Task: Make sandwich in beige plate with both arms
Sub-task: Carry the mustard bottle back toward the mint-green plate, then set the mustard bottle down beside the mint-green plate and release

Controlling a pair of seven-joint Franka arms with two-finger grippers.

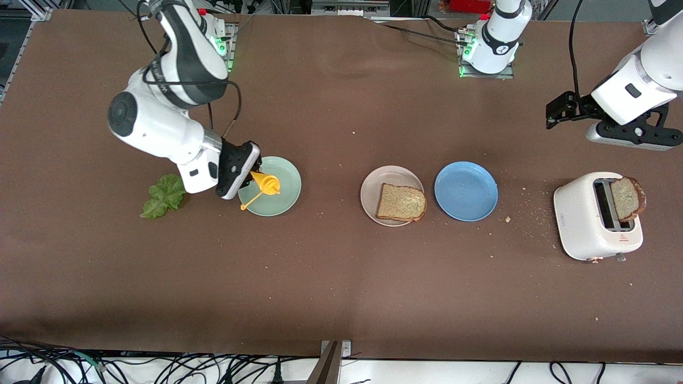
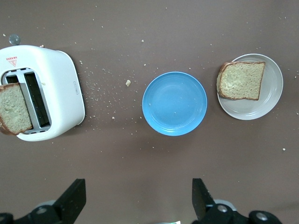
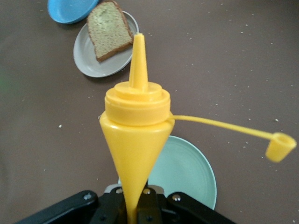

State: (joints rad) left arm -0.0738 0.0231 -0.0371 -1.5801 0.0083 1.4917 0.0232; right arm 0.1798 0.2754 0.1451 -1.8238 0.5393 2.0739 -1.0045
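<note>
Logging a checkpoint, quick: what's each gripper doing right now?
Left gripper: open, holding nothing, up above the table by the toaster.
Right gripper: shut on the yellow squeeze bottle, over the mint-green plate.

**Brown table, plates in a row**

A brown-covered table point(image 1: 341, 277) carries everything. Toward the right arm's end lies a lettuce leaf point(image 1: 163, 196), with a mint-green plate point(image 1: 283, 196) beside it. Near the middle sits the beige plate point(image 1: 373, 186), and just beside it, toward the left arm's end, a blue plate point(image 1: 466, 191). A white toaster point(image 1: 587, 224) stands near the left arm's edge. Crumbs point(image 1: 525, 213) are scattered between blue plate and toaster.
</note>
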